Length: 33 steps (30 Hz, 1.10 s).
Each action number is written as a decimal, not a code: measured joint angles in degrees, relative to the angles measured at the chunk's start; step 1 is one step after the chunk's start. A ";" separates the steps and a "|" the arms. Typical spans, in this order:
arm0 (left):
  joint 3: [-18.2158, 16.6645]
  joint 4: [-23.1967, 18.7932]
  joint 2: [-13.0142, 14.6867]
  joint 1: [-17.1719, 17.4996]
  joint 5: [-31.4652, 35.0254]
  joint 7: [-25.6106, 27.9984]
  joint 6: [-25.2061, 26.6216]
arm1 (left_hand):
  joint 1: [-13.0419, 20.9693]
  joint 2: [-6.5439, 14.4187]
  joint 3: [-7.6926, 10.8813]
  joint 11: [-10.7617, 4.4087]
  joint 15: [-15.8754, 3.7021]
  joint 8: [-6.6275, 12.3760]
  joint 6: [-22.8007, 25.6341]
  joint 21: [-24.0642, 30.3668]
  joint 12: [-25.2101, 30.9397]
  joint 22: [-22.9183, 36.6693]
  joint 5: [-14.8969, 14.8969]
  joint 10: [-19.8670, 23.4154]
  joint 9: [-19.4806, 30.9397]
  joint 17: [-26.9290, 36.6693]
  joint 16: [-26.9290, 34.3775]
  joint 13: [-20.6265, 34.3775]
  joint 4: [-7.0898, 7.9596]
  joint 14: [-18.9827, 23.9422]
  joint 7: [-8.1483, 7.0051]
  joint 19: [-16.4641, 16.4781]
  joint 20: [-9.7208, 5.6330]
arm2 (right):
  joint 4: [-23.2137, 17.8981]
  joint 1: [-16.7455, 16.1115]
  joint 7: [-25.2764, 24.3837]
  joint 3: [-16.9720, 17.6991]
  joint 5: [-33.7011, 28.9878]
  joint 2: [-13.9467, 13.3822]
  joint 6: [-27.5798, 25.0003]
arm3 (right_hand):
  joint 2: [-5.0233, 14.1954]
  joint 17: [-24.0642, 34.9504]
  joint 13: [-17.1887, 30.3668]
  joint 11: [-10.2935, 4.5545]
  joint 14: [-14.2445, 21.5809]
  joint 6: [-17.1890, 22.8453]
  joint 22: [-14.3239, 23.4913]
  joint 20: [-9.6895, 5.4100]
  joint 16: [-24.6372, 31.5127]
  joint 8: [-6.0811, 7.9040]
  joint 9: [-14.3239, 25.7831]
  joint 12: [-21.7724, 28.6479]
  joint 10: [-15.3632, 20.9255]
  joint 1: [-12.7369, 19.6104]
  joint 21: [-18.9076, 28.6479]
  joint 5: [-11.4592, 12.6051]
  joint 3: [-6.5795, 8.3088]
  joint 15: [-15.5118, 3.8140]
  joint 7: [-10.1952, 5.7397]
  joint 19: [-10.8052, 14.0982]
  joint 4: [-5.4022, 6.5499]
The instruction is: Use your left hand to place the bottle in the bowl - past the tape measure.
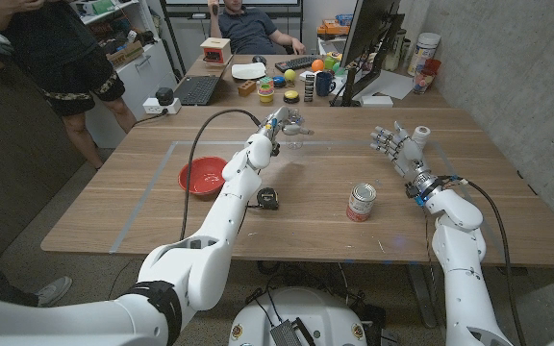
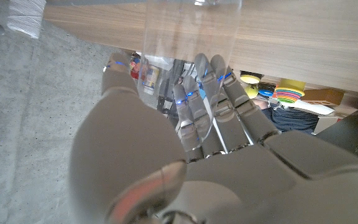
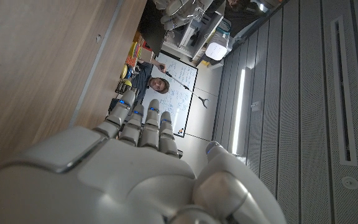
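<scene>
Clear plastic bottle [image 1: 294, 135], upper middle of the head view, stands at the far side of the wooden bench [image 1: 142, 197]; the left robot hand [image 1: 279, 123] has its fingers [image 2: 204, 102] wrapped round it, grip looks made or nearly made. Red round bowl [image 1: 202, 177] sits left of centre, still without the bottle in it. Black tape measure [image 1: 268, 198] lies lower centre beside the left forearm. Right robot hand [image 1: 393, 144], upper right, is spread and holds nothing. Left to do: lift, carry, drop in bowl.
</scene>
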 measured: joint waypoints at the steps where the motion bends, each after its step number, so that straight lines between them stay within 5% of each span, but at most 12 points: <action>1: 0.00 0.00 0.00 0.00 0.00 0.00 0.00 | 0.00 0.00 0.00 -0.11 -0.01 0.00 0.00 0.00 0.00 0.00 0.00 0.11 0.00 0.00 0.00 0.00 0.00 0.00 0.00 0.00 0.00 | 0.00 0.00 0.00 0.00 0.00 0.00 0.00 | 0.00 0.00 0.00 0.00 0.00 0.00 0.00 0.00 0.00 0.00 0.00 0.00 0.00 0.00 0.00 0.00 0.00 0.00 0.00 0.00 0.00; 8: 0.17 -3.70 0.29 1.84 1.35 -0.48 0.25 | 0.00 0.00 0.00 0.12 -0.01 -0.45 0.01 0.00 -0.39 0.00 -0.28 0.50 0.00 0.00 -0.01 0.00 0.00 0.01 -0.01 0.00 0.00 | -0.94 -0.66 0.03 -0.32 0.05 0.09 0.00 | 0.00 0.00 0.00 0.00 0.00 0.00 0.00 0.00 0.00 0.00 0.00 0.00 0.00 0.00 0.00 0.00 -0.23 0.00 0.00 0.00 -0.23; 12: 0.36 -6.19 0.57 2.83 2.15 -0.65 0.27 | 0.00 0.00 0.00 -0.59 -0.02 -0.66 1.22 0.00 -0.61 0.00 -0.28 1.21 0.00 0.00 -0.01 0.00 0.00 0.03 -1.24 0.00 0.00 | -1.31 -0.90 0.04 -0.50 0.06 0.13 0.00 | 0.00 0.00 0.00 0.00 0.00 0.00 0.00 0.00 0.00 0.00 0.00 0.00 0.00 0.00 0.00 0.00 -0.24 0.00 0.00 0.00 -0.24; 33: -0.93 -16.54 1.37 8.09 3.77 -2.56 0.15 | 0.00 0.00 0.17 -0.41 -0.03 -1.10 1.78 0.00 -0.88 -0.01 -0.70 1.85 0.01 0.15 -0.11 -0.01 -0.17 0.60 -1.14 0.41 0.00 | -3.67 -2.44 -0.65 -2.38 -0.71 0.35 0.06 | 0.00 0.00 0.00 0.00 0.00 0.00 0.00 -0.14 0.00 0.00 0.00 0.00 0.00 0.00 -0.44 0.00 -0.23 0.00 0.00 0.14 -0.24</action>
